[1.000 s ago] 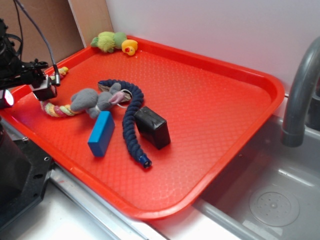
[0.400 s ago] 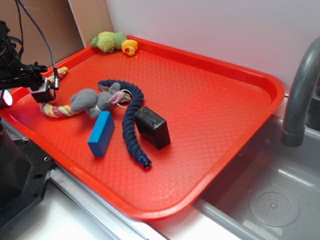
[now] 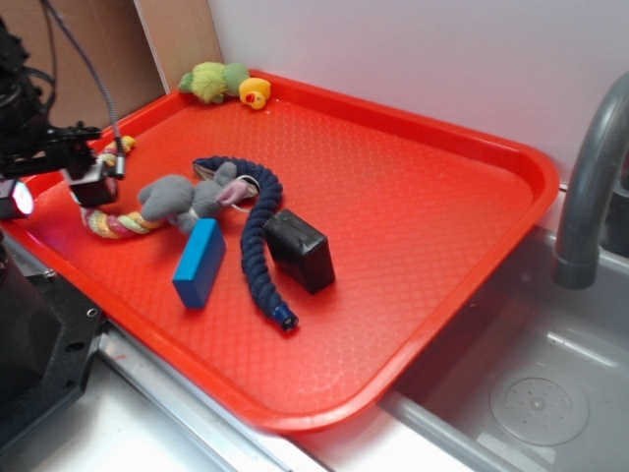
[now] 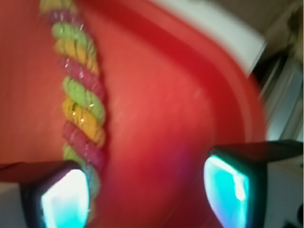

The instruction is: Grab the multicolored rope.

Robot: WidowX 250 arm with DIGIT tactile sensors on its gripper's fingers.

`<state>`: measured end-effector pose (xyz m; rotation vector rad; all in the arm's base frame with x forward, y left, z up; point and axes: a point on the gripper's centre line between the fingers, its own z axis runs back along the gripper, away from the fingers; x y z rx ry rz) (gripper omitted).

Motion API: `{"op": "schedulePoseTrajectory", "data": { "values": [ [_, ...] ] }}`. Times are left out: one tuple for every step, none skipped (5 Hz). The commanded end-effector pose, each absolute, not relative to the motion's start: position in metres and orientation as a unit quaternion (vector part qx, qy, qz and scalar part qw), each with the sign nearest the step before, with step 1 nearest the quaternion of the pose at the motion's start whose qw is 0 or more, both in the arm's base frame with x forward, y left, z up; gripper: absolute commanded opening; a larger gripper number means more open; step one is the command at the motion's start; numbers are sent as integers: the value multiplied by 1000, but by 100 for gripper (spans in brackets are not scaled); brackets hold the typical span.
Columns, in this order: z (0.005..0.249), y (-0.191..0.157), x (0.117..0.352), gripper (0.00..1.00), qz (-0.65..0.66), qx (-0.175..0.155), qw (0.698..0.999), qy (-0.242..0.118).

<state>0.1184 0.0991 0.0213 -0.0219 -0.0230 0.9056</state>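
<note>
**End effector above rope, left tray edge**

One red tray point(image 3: 423, 197) holds: one multicolored rope point(image 3: 113, 222) at left, its right end under one grey plush mouse point(image 3: 187, 200); one navy rope point(image 3: 257, 236); one blue block point(image 3: 200, 262); one black box point(image 3: 299, 249); one green plush point(image 3: 210, 80) and one yellow duck point(image 3: 255, 93) at the far rim. End effector point(image 4: 145, 187) wide open, empty; rope point(image 4: 80, 102) beside one finger point(image 4: 64, 199).
</note>
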Motion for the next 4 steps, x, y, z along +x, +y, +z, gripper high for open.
{"op": "schedulePoseTrajectory", "data": {
  "values": [
    [56, 82, 121, 100, 437, -53, 898, -18],
    [36, 85, 117, 100, 446, -33, 894, 0],
    [23, 90, 121, 100, 453, -15, 891, 6],
    [4, 101, 132, 100, 468, 8, 883, 12]
  ]
}}
